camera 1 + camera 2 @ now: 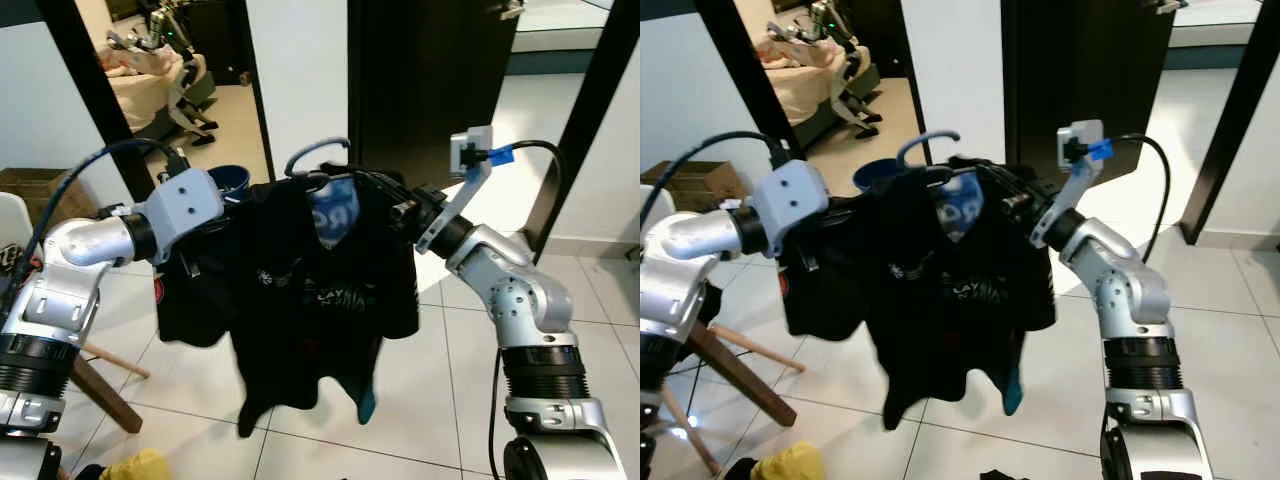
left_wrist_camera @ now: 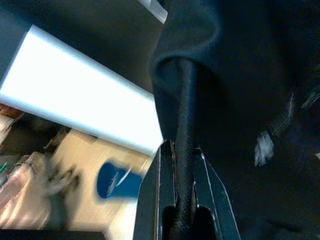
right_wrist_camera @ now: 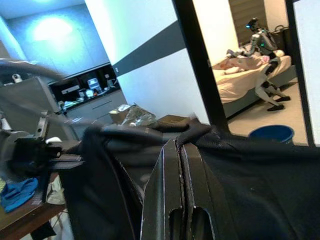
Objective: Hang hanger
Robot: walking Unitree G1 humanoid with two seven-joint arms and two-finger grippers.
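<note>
A black T-shirt with white print hangs on a hanger whose blue-grey hook sticks up at the collar. Both arms hold it up in mid-air in front of me. My left gripper is shut on a fold of the black cloth at the shirt's left shoulder. My right gripper is shut on the right shoulder, pinching the cloth over the hanger. The fingertips of both are hidden by the fabric in the eye views.
A dark door and black frames stand behind the shirt. Through the opening are a blue bucket, a bed and another robot. A wooden leg and a yellow cloth lie low on the left. White tiles cover the floor.
</note>
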